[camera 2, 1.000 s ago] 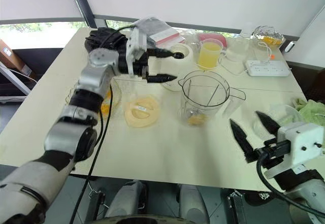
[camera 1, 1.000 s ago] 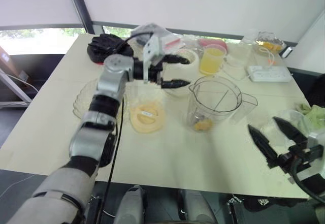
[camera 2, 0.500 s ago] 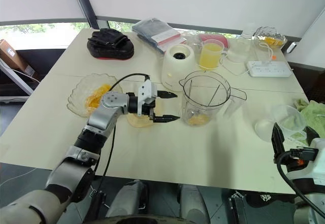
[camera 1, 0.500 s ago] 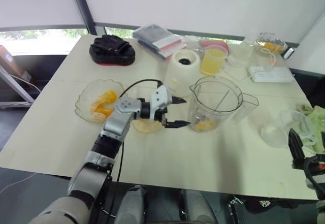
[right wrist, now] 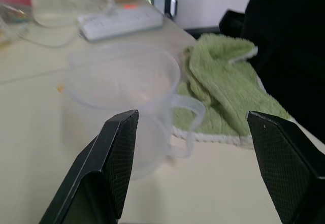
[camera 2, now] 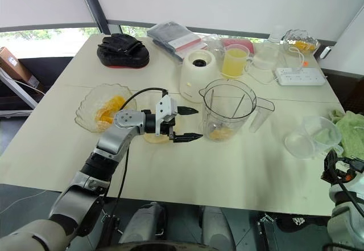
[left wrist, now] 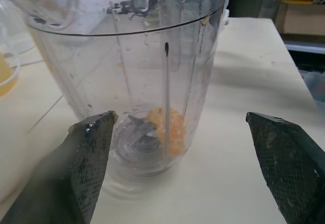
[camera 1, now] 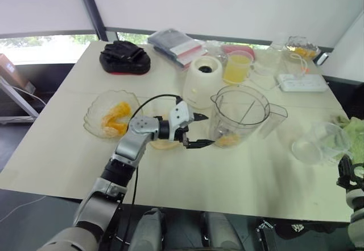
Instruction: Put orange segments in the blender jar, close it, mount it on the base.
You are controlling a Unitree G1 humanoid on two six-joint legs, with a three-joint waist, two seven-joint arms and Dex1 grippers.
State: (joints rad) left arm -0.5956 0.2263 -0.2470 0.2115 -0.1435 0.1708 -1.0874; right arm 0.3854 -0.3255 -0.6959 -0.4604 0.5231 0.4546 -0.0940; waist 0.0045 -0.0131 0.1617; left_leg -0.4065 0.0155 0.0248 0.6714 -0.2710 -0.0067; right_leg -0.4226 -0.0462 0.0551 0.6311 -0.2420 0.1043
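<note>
The jar (camera 1: 242, 116) stood upright on the tabletop (camera 1: 239, 171), just in front of the base (camera 1: 203, 82), lidless, with a few segments (left wrist: 166, 130) lying at its bottom by the blades. The left tool (camera 1: 199, 130) hung level just beside the jar's wall, on the side away from the handle, its fingers (left wrist: 89, 158) spread wide and empty. The yellow lid (camera 2: 154, 137) lay flat just beside the jar, under that wrist. More segments sat in the glass bowl (camera 1: 94, 117), beyond the lid from the jar.

The step in hand was probably steadying or gripping the jar. To do it well, the fingers should straddle the wall low and centred, closing gently so the jar does not tip.

The right tool (right wrist: 193, 158) stood open and empty near a clear cup (right wrist: 122, 102), well apart from the jar
</note>
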